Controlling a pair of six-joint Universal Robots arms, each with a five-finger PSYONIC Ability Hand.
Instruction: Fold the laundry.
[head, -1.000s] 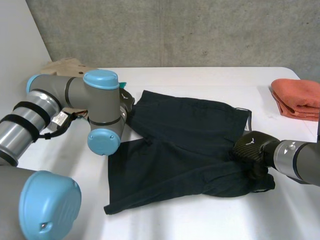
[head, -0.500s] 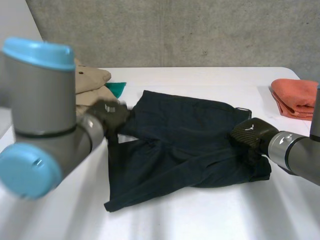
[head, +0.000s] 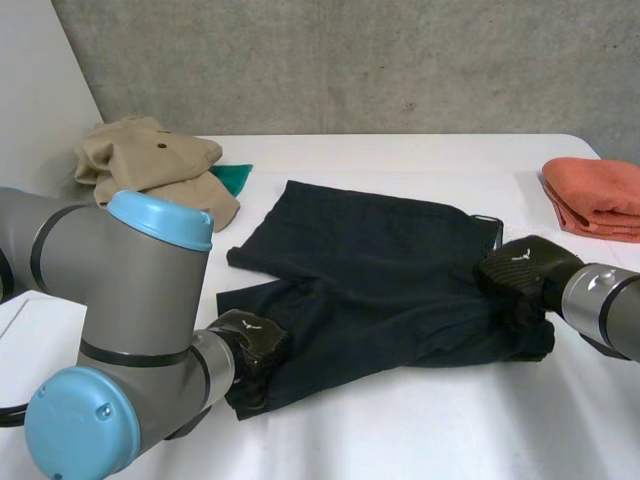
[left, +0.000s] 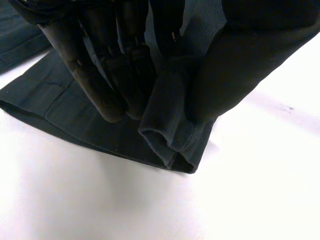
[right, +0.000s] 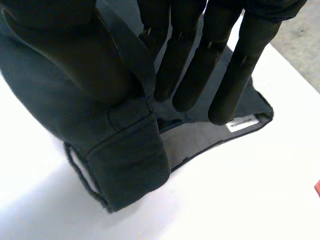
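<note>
**Operator:** Report the condition of the left hand (head: 255, 345).

**Technician:** It was at the near-left corner of the dark shorts (head: 370, 285). In the left wrist view its fingers (left: 100, 85) and thumb were pinching a doubled fold of the hem just above the table (head: 400, 435).

**Operator:** Position of the shorts?

**Technician:** They were spread across the middle of the table, rumpled along the near edge.

**Operator:** And the right hand (head: 525, 272)?

**Technician:** It was at the right edge of the shorts, near the front corner. The right wrist view showed the cloth clamped between thumb and fingers (right: 185, 70), with a rolled fold hanging below the thumb.

**Operator:** Items farther back?

**Technician:** A beige garment (head: 150, 160) was heaped at the far left with a teal cloth (head: 233, 178) beside it. A folded orange towel (head: 595, 195) was at the far right, well apart from the shorts. A concrete wall (head: 350, 60) stood behind the table.
</note>
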